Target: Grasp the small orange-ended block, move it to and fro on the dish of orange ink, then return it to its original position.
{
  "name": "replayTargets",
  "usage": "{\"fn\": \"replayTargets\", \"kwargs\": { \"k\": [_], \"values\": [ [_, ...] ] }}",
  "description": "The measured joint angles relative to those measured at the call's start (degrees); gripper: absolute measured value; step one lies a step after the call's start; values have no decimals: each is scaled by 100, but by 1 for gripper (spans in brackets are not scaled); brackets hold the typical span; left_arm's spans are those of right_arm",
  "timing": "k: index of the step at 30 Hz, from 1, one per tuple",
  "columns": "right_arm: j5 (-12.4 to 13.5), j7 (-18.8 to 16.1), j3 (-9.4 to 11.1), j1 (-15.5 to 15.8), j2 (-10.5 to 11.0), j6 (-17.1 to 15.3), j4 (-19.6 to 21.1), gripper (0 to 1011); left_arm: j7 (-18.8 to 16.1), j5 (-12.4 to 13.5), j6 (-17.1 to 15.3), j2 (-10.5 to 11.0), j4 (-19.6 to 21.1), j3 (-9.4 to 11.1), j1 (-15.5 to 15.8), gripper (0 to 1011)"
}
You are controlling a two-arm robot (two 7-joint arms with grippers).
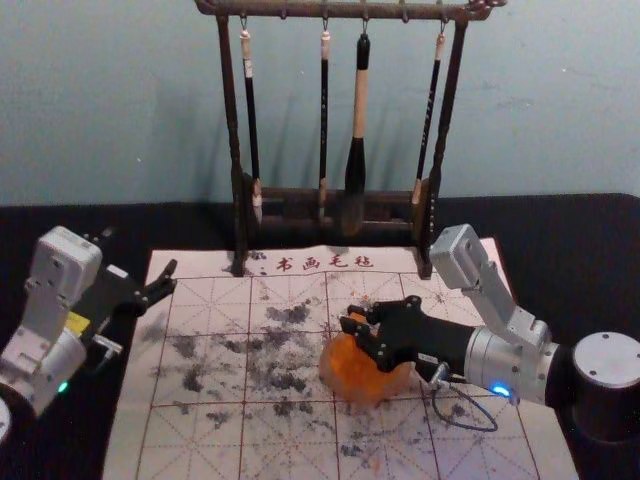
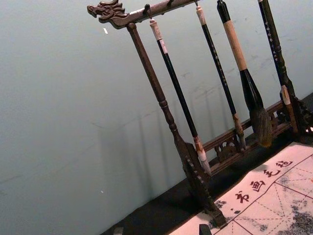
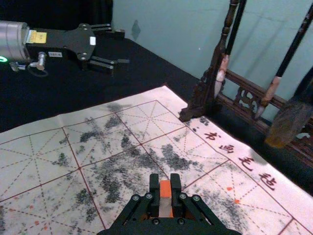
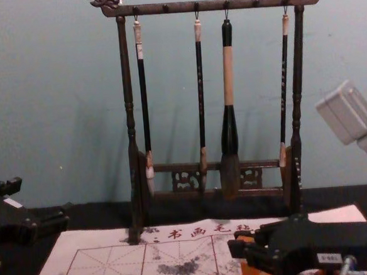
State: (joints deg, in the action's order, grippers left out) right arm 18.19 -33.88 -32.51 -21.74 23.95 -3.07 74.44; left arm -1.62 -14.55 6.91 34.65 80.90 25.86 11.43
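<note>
Right gripper [image 1: 352,320]: grasps block [image 3: 165,190] over orange dish [image 1: 362,378], contact perhaps slight
Left gripper [image 1: 140,254]: parked near mat [image 1: 205,292], fingers spread
Brush rack [image 1: 231,110]: stands behind, four brushes hanging

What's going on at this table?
The robot's right gripper is closed on a small orange-ended block, holding it at the round dish of orange ink on the white gridded mat. Whether the block touches the ink, I can't tell. The left gripper waits open near the mat's left edge, empty.
</note>
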Motion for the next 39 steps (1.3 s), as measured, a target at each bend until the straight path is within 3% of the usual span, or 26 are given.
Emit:
{"fn": "replayTargets", "kwargs": {
  "k": [11, 27, 39],
  "values": [
    [51, 76, 160, 68, 94, -53, 54, 87, 0, 0, 0, 0, 0, 0, 0, 1001],
    [304, 31, 309, 478, 390, -168, 665, 87, 0, 0, 0, 0, 0, 0, 0, 1001],
    [718, 409, 801, 942, 636, -161, 1308, 87, 0, 0, 0, 0, 0, 0, 0, 1001]
  ]
}}
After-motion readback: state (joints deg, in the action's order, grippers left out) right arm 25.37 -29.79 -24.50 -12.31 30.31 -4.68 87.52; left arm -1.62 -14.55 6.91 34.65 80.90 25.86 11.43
